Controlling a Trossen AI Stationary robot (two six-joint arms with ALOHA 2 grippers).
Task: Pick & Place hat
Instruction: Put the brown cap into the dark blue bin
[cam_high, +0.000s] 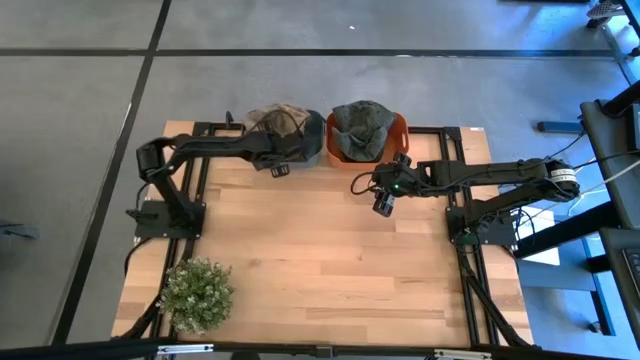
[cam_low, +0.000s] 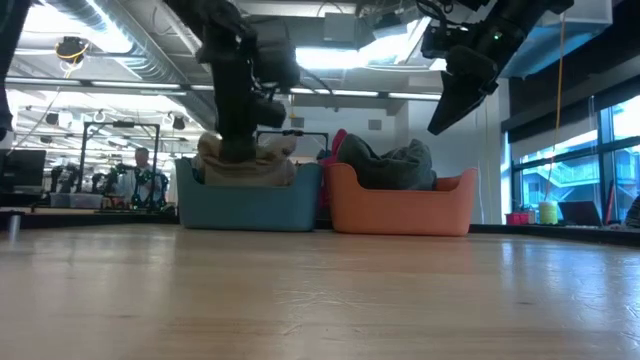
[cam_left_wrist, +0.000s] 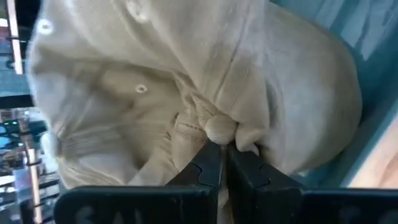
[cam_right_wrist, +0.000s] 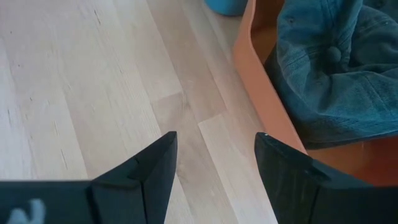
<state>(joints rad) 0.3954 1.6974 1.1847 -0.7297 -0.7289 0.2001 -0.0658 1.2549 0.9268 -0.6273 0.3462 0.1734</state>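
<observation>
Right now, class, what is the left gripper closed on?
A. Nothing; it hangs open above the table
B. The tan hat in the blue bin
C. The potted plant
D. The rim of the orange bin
B: the left gripper pinches a fold of the tan hat, which sits in the blue bin.

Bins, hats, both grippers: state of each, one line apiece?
Blue bin: upright at the table's far edge, holds the tan hat.
Tan hat: crumpled in the blue bin, fabric pinched.
Left gripper: shut on the tan hat, down in the blue bin.
Orange bin: upright beside the blue bin, holds the grey hat.
Grey hat: crumpled in the orange bin, untouched.
Right gripper: open, empty, above the table by the orange bin.
</observation>
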